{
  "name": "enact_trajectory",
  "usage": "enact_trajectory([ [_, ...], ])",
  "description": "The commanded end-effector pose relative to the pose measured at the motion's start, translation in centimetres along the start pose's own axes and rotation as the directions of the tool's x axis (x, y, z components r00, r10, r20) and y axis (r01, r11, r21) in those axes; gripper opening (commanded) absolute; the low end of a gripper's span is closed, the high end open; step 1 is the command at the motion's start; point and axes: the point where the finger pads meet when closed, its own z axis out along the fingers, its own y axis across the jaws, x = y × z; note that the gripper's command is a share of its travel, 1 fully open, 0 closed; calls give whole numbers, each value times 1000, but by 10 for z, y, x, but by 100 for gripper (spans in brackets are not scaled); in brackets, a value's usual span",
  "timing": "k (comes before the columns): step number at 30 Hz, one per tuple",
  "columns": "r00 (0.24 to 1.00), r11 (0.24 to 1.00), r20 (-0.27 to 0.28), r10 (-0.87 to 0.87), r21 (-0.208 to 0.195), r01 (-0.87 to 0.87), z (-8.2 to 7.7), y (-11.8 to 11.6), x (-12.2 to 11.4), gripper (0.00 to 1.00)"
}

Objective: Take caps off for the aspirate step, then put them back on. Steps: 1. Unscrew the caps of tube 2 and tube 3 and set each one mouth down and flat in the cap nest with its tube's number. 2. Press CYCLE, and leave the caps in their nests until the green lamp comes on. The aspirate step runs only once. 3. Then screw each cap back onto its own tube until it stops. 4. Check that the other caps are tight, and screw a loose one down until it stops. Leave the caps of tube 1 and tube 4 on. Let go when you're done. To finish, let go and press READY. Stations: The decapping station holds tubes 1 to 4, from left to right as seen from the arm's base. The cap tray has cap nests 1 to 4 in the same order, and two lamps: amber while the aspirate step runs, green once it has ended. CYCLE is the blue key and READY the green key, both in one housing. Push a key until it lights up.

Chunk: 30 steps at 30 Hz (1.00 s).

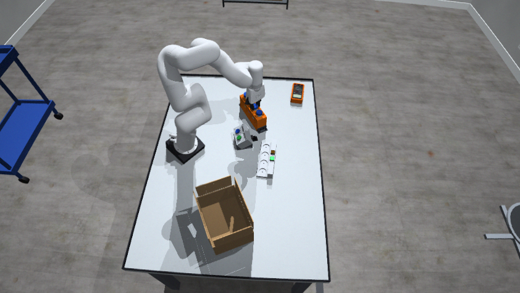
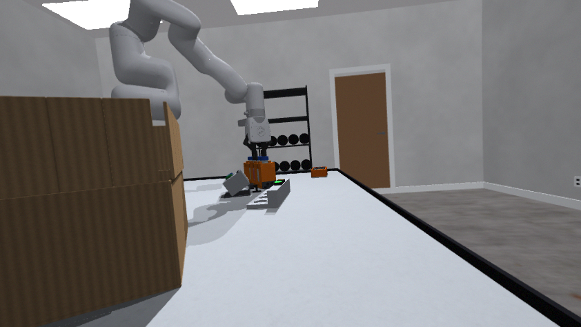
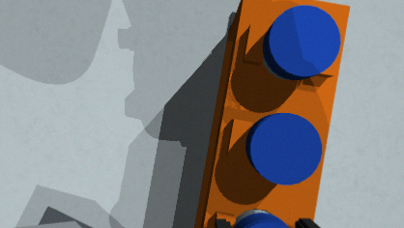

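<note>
The orange decapping station [image 1: 253, 112] stands on the white table with its tubes under blue caps. My gripper [image 1: 252, 101] points straight down over the station and is shut on the blue cap of what looks like tube 2 [image 3: 261, 220]. Only the top edge of that cap shows at the bottom of the wrist view, between the dark fingertips. Two other capped tubes [image 3: 302, 41] [image 3: 284, 148] stand ahead of it in the row. The cap tray [image 1: 266, 160] lies nearer the front with its nests empty and a green lamp [image 1: 272, 158] lit. The key housing [image 1: 241, 137] carries the blue key [image 1: 237, 130] and the green key [image 1: 239, 138].
An open cardboard box [image 1: 223, 214] stands at the table's front. An orange meter [image 1: 297, 93] lies at the far right corner. The arm's base [image 1: 184, 147] sits at the left edge. A blue cart [image 1: 18, 120] stands on the floor to the left.
</note>
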Motion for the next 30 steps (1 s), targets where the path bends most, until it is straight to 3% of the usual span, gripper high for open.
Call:
enact_trajectory([
  [1, 978, 978, 7, 207, -2, -207, -1, 1, 0, 0],
  [4, 936, 936, 6, 351, -3, -351, -1, 1, 0, 0],
  [6, 936, 936, 6, 351, -3, -351, -1, 1, 0, 0],
  [13, 765, 765, 5, 644, -5, -644, -1, 1, 0, 0],
  [18, 765, 765, 5, 644, -5, -644, -1, 1, 0, 0],
  [19, 765, 765, 5, 644, -5, -644, -1, 1, 0, 46],
  [30, 765, 765, 5, 644, -5, -644, -1, 1, 0, 46],
])
